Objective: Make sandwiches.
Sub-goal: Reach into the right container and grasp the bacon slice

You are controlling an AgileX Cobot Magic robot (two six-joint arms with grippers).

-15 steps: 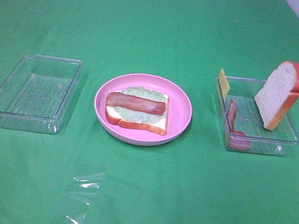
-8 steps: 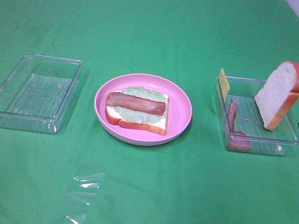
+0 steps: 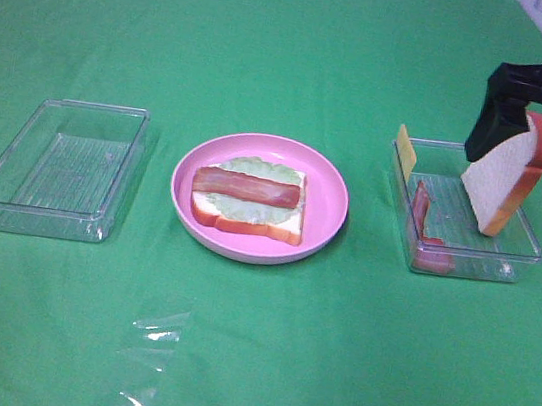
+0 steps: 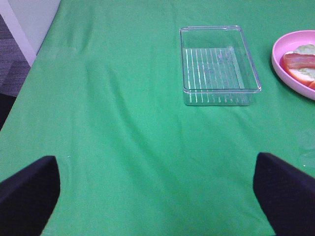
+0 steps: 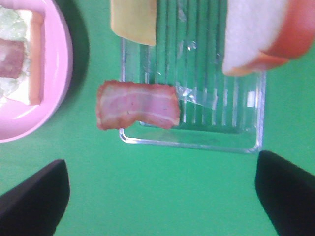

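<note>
**Green desk (image 3: 292, 55), a sandwich half built**

A green cloth covered the whole desk, with a strip of pale wall showing at the far right corner. In the middle sat a round pink plate (image 3: 329, 203). On it lay a bread slice (image 3: 248, 224) flat, with pale lettuce (image 3: 255, 211) on top and a bacon strip (image 3: 248, 188) across the lettuce, running left to right.

To the right of the plate, and apart from it, stood a clear right tray (image 3: 469, 263) holding the rest of the parts. A cheese slice (image 3: 406, 149) leaned at its far left corner and poked above the rim. A second bacon strip (image 3: 421, 212) hung at the left wall, and in the right wrist view one end lay over the rim. A second bread slice (image 3: 501, 180) stood on edge in the tray, tilted toward the right wall.

The right end effector (image 3: 535, 147) hung over that tray beside the top of the upright slice. It was released, its jaws spread wide and grasping nothing. I could not tell whether a finger touched the crust.

The left end effector (image 4: 157, 196) was also released and held nothing. It hovered over bare cloth, well away from the clear left tray (image 3: 15, 155), which stood left of the plate. A crumpled scrap of clear film (image 3: 142, 367) lay near the front edge.
</note>
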